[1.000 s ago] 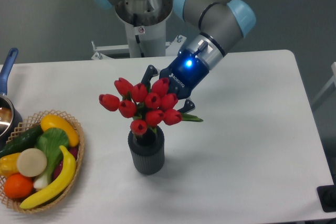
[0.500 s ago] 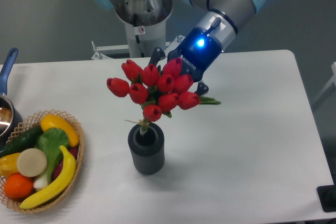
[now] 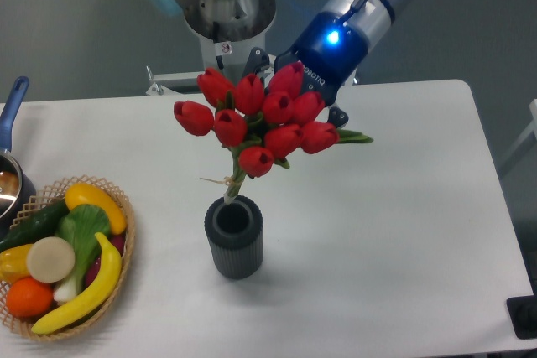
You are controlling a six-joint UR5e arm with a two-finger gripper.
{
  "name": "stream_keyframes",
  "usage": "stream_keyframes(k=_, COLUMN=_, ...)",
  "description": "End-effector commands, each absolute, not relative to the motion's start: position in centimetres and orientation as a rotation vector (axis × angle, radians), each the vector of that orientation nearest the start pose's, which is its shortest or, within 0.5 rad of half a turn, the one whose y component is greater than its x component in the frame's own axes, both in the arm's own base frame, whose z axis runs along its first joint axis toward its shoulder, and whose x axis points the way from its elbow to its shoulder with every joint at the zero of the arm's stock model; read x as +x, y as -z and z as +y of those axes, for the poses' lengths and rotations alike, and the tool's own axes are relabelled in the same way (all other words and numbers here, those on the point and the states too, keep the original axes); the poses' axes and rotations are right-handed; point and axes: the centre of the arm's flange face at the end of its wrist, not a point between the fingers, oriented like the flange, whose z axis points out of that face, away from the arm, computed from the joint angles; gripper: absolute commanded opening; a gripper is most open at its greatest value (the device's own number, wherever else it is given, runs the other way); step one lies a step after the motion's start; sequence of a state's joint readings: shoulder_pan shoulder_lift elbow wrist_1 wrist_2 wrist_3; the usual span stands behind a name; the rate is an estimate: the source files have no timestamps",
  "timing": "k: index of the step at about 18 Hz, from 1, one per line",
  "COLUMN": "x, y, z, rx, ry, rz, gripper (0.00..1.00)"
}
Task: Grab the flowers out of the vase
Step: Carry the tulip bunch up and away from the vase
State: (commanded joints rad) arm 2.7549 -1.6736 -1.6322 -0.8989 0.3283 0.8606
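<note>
The flowers (image 3: 260, 119), a bunch of red tulip buds on green stems, hang tilted above the table. Their stem ends (image 3: 235, 186) sit right at the mouth of the vase (image 3: 234, 236), a dark grey ribbed cylinder standing upright near the table's front. My gripper (image 3: 294, 111) reaches in from behind the bunch at upper right, shut on the flowers; the buds hide most of its fingers, and a blue light glows on its wrist.
A wicker basket (image 3: 117, 278) of fruit and vegetables stands at the left front. A pot with a blue handle (image 3: 10, 111) pokes in at the left edge. The robot's base (image 3: 226, 31) rises behind the table's back edge.
The gripper has risen and moved back with the flowers. The stems have slid up out of the vase until only their ends reach its mouth. The vase has stayed put.
</note>
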Motion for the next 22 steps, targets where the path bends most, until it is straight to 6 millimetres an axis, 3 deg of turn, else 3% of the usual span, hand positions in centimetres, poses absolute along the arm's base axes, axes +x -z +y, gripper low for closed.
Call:
stream_keyframes(k=4, x=-42.0, y=-54.9, z=38.6, rx=-1.875, ry=0.234, rz=-0.026, gripper=0.49)
stream_keyframes(k=7, x=-45.0, y=-55.0, z=34.8, rx=-1.869, ry=0.165, rz=-0.098, gripper=0.49)
stream_keyframes(k=11, x=-47.1, y=-55.1, z=31.8, rx=-1.864, ry=0.11, rz=-0.145, gripper=0.49)
stream_keyframes(k=19, x=-49.9, y=-54.1, z=27.7, rx=-1.862, ry=0.026, rz=-0.176, gripper=0.49)
stream_keyframes(k=22, x=-50.2, y=-53.8, z=27.2, rx=-1.863, ry=0.015, rz=-0.178, gripper=0.49)
